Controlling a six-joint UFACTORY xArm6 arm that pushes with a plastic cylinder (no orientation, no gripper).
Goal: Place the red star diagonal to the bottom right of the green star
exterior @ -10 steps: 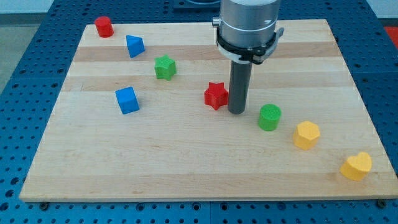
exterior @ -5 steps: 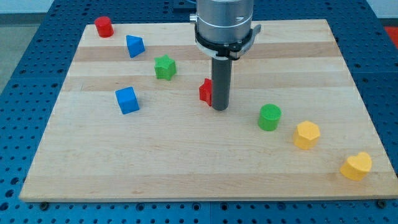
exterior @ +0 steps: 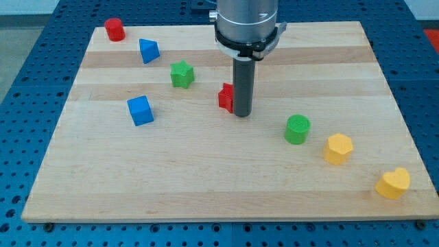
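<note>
The red star (exterior: 226,97) lies near the board's middle, partly hidden behind my rod. My tip (exterior: 242,114) rests on the board right against the star's right side. The green star (exterior: 182,74) lies up and to the view's left of the red star, with a gap of bare wood between them.
A blue block (exterior: 149,50) and a red cylinder (exterior: 114,29) sit at the top left. A blue cube (exterior: 140,110) is at the left. A green cylinder (exterior: 297,129), a yellow hexagon (exterior: 338,148) and a yellow heart (exterior: 393,183) run toward the bottom right.
My rod has moved to the view's left and pushed the red star left and slightly up, closer to the green star. The other blocks have not moved.
</note>
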